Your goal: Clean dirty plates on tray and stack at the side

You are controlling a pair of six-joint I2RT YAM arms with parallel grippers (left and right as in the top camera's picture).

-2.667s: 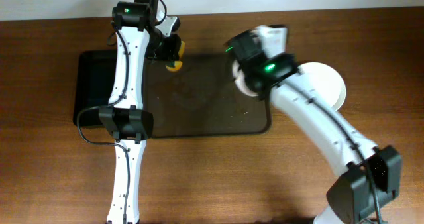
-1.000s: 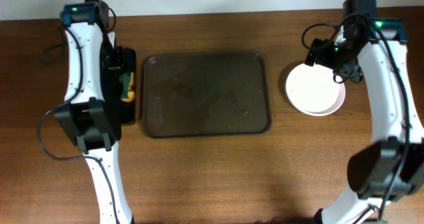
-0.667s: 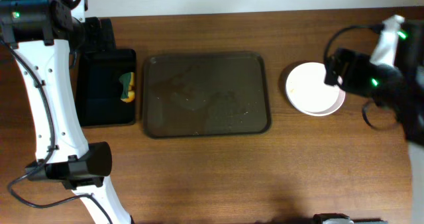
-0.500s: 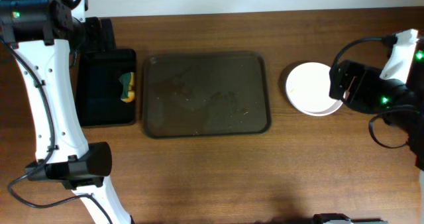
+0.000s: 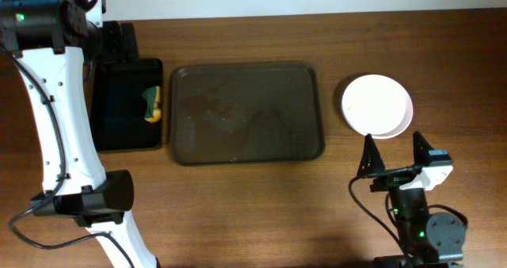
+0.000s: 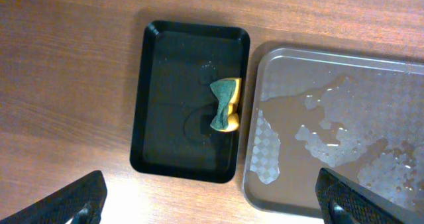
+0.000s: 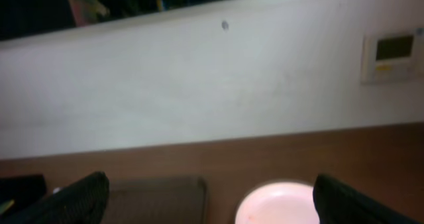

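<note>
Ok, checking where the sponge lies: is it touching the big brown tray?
Apart. The left wrist view shows the sponge lying inside the black tray, whose rim stands between it and the brown tray.

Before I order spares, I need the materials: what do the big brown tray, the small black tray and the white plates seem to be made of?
Brown tray: likely hard plastic, glossy, with a moulded checked texture showing under the water film. Black tray: probably smooth plastic, shiny, with a rounded moulded rim. White plates: ceramic or melamine; smooth and plain white, so I cannot tell which.
</note>
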